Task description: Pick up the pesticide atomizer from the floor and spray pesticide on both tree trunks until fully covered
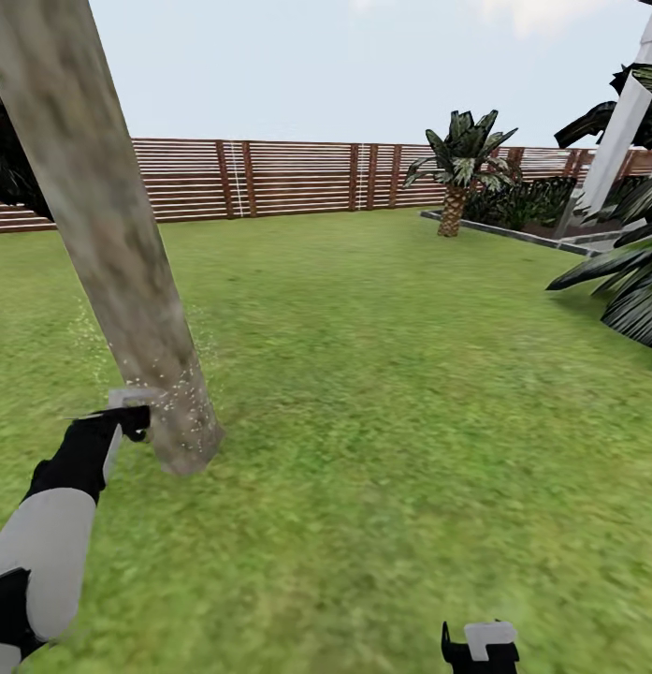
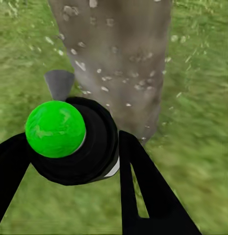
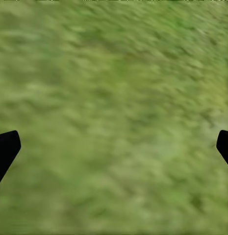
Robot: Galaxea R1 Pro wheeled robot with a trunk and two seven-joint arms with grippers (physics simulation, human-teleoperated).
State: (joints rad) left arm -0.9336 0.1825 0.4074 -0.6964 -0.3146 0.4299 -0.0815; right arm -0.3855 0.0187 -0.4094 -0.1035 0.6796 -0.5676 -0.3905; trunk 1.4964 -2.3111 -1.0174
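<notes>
Lower edge of the head view, right of centre: the right gripper point(image 1: 480, 648), black with a light grey block on top, hangs over bare lawn. In the right wrist view its two black fingertips point(image 3: 6, 149) sit at opposite edges of the picture, spread wide apart with only blurred green grass point(image 3: 114, 107) between them; it holds nothing.

Lower left of the head view: the left arm, white forearm and black wrist, reaches up to the left gripper point(image 1: 129, 421), which ends just beside the base of the trunk. In the left wrist view the black fingers point(image 2: 148, 191) are closed on the pesticide atomizer point(image 2: 77, 144), a small black cylindrical bottle whose top shows bright green here, with a grey cone-shaped nozzle pointing at the trunk.

Left of the head view: the tree trunk point(image 1: 110, 243), a smooth, leaning, mottled grey-brown and beige column, rises from the lawn out of the top of the frame. The pesticide point(image 1: 181, 379), a cloud of tiny whitish-yellow specks, dots its lower part and the air on both sides.

Middle ground: open green lawn point(image 1: 382, 374).

Right edge: dark striped palm fronds point(image 1: 625, 290) and a slanting white post point(image 1: 620, 131).

Background: a small palm plant point(image 1: 456, 173) by a grey-edged bed, and a brown horizontal-slat wooden fence point(image 1: 288, 178) across the frame under pale sky.
</notes>
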